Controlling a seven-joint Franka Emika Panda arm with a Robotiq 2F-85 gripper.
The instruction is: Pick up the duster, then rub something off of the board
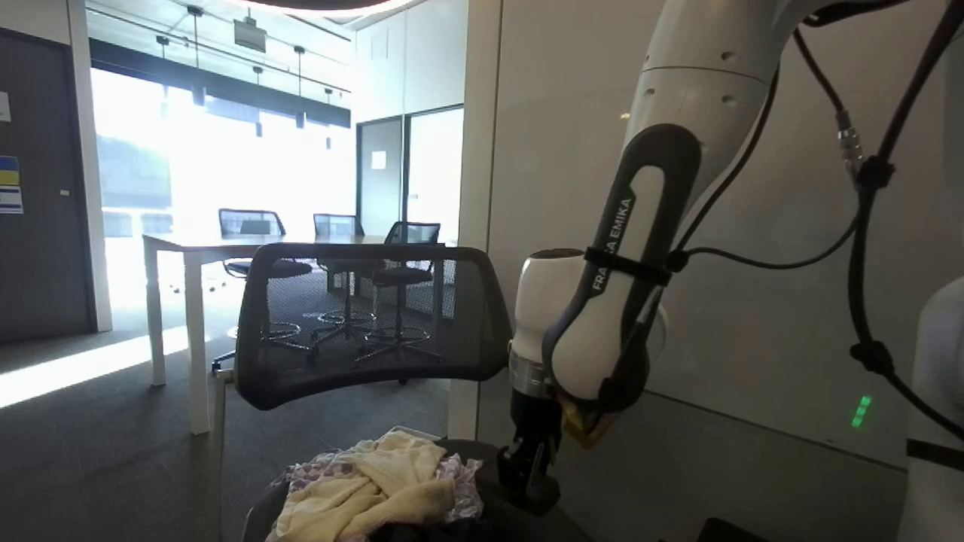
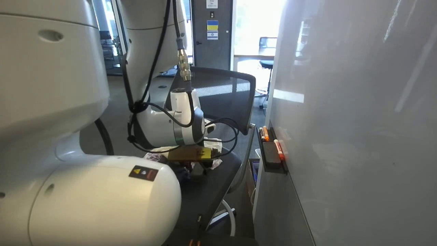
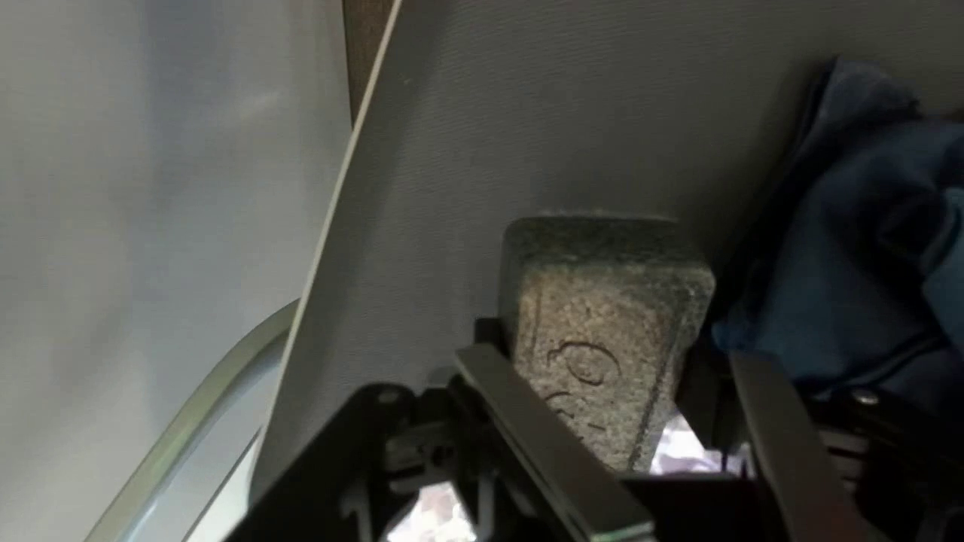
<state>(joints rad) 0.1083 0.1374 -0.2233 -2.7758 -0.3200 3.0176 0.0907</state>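
Observation:
The duster (image 3: 595, 339) is a speckled grey-brown block with carved marks on its face, seen in the wrist view over the dark chair seat (image 3: 437, 188). My gripper (image 3: 595, 361) has one finger against each long side of it and looks shut on it. The near end is partly hidden by a finger. I cannot tell whether it is clear of the seat. In an exterior view my gripper (image 1: 531, 482) points down beside the cloths. The board (image 2: 358, 112) (image 1: 783, 339) is the large glossy white panel; it also shows behind my arm.
Crumpled cream cloths (image 1: 384, 482) and a dark blue cloth (image 3: 866, 248) lie on the seat. The mesh chair back (image 1: 376, 324) rises beside them. A tray (image 2: 273, 167) on the board holds a dark block (image 2: 271, 153) and several markers (image 2: 279, 149). Cables hang along my arm.

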